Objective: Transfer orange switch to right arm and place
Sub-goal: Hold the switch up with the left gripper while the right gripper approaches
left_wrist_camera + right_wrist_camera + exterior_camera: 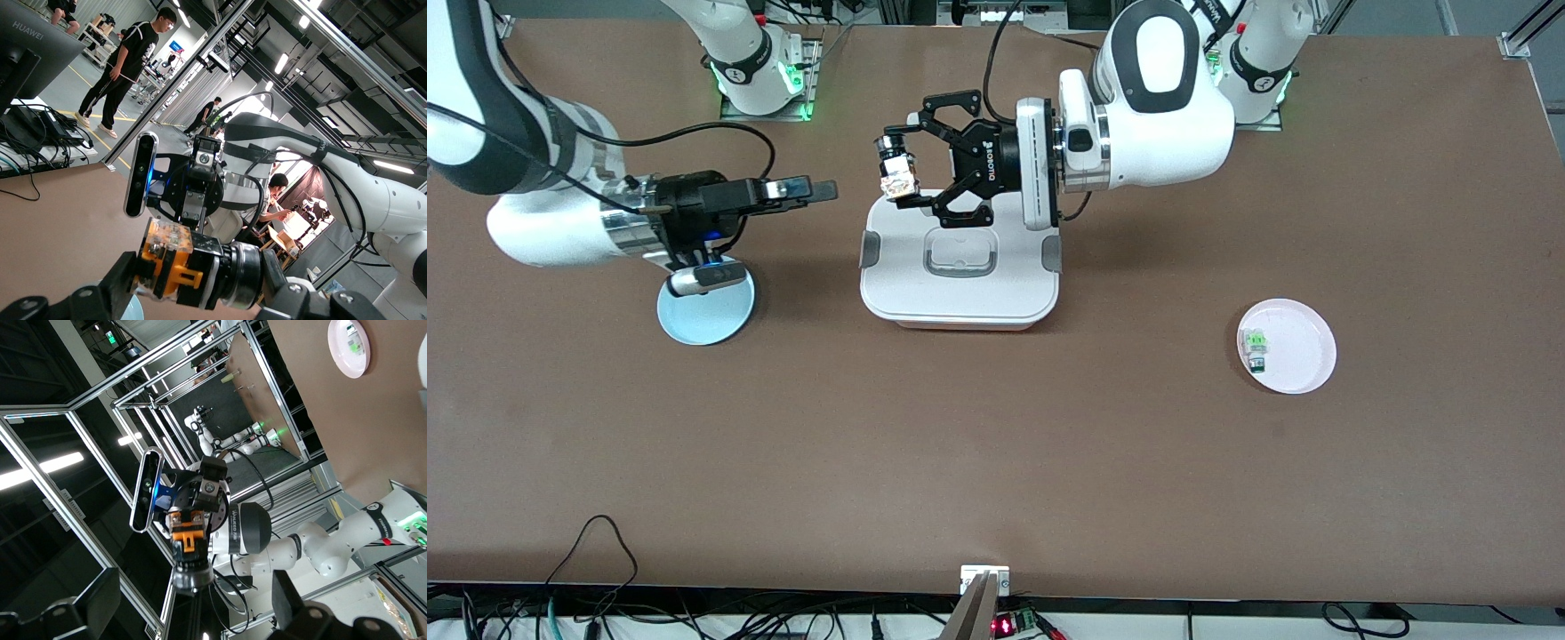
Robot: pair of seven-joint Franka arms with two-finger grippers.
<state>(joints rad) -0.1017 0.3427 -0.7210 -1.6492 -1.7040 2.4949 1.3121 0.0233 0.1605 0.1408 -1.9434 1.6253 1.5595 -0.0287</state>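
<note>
Black linkage fingers of your left gripper (895,169) are clamped on the orange switch (897,173), one finger above it and one below, and you hold it up in the air just over the edge of the white lidded box (959,307) that lies toward the arms' bases. From the left wrist view you can see the switch (175,261) close up: an orange housing at one end, a black body and a silvery round end, lying sideways between the pads. Your right gripper (818,188) points at it from the right arm's end of the table, level with the switch and a short way apart from it, its slim fingers spread wide with nothing between them; it hangs over the bare brown table (996,462). Under the right arm's wrist lies a pale blue disc (705,313). Toward the left arm's end sits a white plate (1303,351) with a small green-topped piece (1256,348) on it.
</note>
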